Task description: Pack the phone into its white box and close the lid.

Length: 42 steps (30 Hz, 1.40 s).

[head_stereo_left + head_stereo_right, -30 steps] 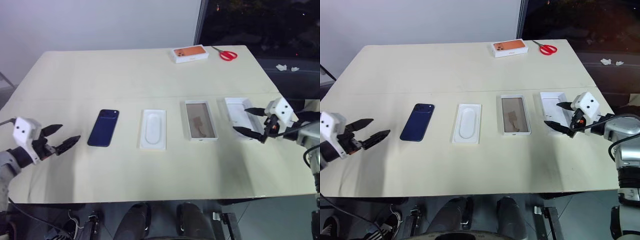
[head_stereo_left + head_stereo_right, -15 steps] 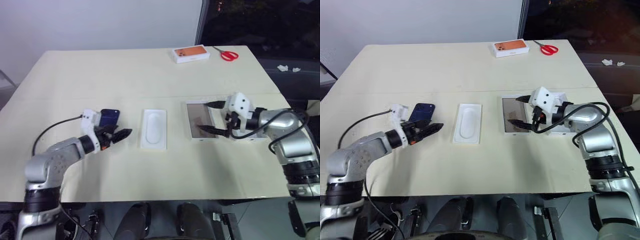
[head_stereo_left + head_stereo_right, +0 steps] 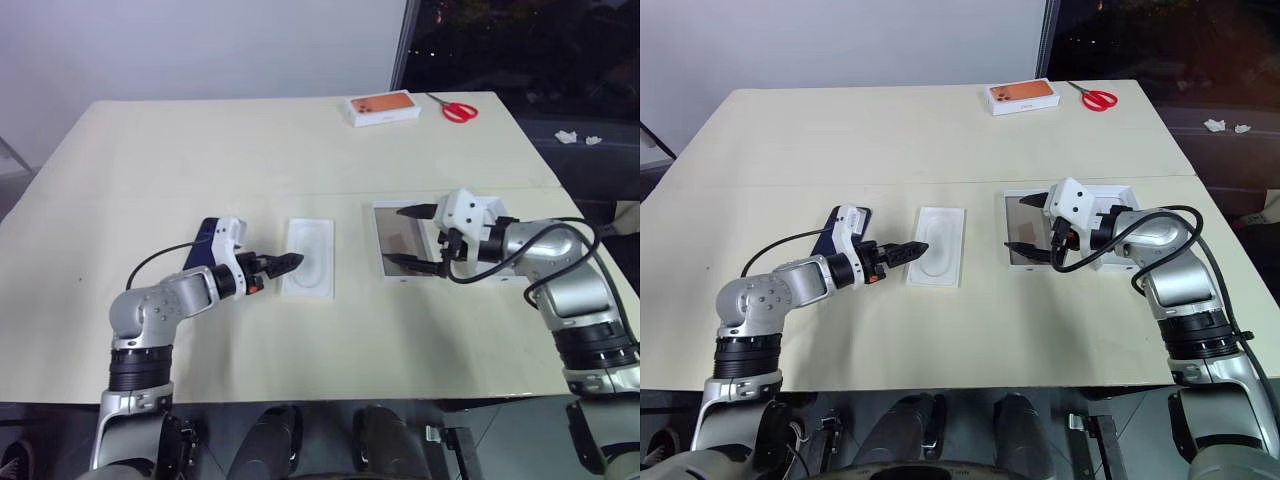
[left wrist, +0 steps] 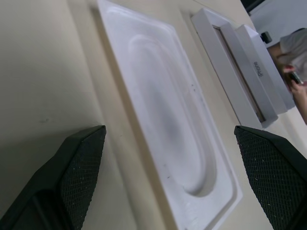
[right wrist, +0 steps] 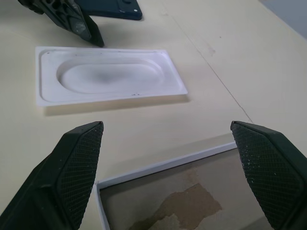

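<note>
White box (image 4: 168, 139) lies just ahead of left claw.

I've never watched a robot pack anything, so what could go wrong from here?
The left gripper hangs open at the white box's edge, past the phone it has yet to pick up, so it might nudge the tray. The right gripper hovers open over a second shallow box, possibly the wrong one.

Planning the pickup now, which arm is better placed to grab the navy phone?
Left. The left gripper, fingers open, sits beside the phone; the right gripper hovers over the glossy insert.
</note>
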Motion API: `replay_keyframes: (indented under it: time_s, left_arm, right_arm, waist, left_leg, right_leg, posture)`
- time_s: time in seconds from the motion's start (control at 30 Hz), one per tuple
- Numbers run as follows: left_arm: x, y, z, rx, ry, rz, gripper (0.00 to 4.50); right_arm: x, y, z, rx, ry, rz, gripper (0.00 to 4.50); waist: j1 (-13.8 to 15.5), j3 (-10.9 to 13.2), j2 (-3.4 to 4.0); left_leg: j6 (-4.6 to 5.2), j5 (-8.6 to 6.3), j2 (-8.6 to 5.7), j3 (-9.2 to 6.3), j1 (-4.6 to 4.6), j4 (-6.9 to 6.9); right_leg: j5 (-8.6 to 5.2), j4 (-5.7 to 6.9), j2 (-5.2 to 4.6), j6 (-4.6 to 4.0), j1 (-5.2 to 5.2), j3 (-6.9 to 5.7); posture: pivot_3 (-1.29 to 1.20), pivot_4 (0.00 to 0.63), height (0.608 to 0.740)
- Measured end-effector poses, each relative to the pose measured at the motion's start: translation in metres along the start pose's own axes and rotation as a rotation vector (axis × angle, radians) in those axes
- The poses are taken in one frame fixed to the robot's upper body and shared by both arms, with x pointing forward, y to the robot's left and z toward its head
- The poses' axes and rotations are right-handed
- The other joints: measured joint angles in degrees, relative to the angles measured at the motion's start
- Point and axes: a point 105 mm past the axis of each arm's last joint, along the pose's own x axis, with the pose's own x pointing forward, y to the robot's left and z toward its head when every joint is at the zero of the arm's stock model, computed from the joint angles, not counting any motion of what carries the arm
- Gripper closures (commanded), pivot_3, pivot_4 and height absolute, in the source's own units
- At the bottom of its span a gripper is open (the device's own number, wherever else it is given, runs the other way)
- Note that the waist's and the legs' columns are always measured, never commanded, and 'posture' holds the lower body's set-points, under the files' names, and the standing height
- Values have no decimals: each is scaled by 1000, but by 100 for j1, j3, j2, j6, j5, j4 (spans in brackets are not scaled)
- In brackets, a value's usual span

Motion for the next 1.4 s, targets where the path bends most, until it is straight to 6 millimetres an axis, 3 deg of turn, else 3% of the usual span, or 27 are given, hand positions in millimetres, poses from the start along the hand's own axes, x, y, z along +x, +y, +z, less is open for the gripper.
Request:
replay_keyframes:
  time_s: [0.13, 0.33, 0.6, 0.77, 0.93, 1.03, 1.27, 1.4]
  left_arm:
    - [7, 1, -4, -60, -8, -13, 1253]
    - [18, 1, -15, -206, -18, -42, 4481]
    - [10, 5, -5, -334, -77, -54, 4481]
    - [-3, 13, 2, -370, -93, -25, 4481]
    - [-11, 6, 19, -363, -133, -47, 4481]
    - [-12, 3, 23, -344, -141, -43, 4500]
    - [-14, -4, 30, -305, -155, -34, 4500]
    - [-14, -7, 37, -292, -178, -35, 4500]
  right_arm:
    - [0, 1, 0, -10, 2, -2, 0]
    - [0, 2, -3, -8, 14, -6, 0]
    - [-1, 3, -4, -17, 23, -5, 0]
    - [-5, 15, -24, 66, 109, 58, 0]
    - [2, 31, -47, 120, 221, 139, 0]
    - [3, 29, -54, 134, 260, 157, 844]
    - [7, 31, -61, 45, 309, 219, 4354]
    - [15, 36, -57, 58, 276, 241, 4435]
  waist:
    - [9, -1, 1]
    - [20, 0, -2]
    - [-22, -1, 0]
    - [-12, 1, -3]
    - [-2, 2, -5]
    - [-8, 3, -7]
    - [-10, 6, -13]
    - [-19, 7, -15]
  left_leg:
    - [0, 0, 0, 0, 1, 4]
    - [0, 0, -1, -1, -1, 11]
    - [0, 0, 2, -2, 0, 14]
    - [0, 0, 2, -3, 0, 16]
    - [-4, 1, 0, -2, -3, 22]
    - [-13, 6, 0, -1, -3, 25]
    - [-22, 10, 1, -1, -3, 26]
    - [-25, 12, 1, -2, -3, 26]
  right_leg:
    - [0, 0, 0, 0, 4, -1]
    - [0, 0, -1, 0, 6, -2]
    - [0, 4, 3, 0, 5, -3]
    - [0, 4, 3, 0, 6, -4]
    - [0, 4, 2, 1, 7, -4]
    - [0, 4, 2, 1, 8, -3]
    - [0, 4, 3, 1, 9, -4]
    - [0, 4, 4, 1, 8, -3]
  posture:
    - [0, 150, 740]
    - [0, 150, 740]
    - [0, 150, 740]
    - [0, 150, 740]
    - [0, 150, 740]
    - [0, 150, 740]
    - [0, 150, 740]
    - [0, 150, 740]
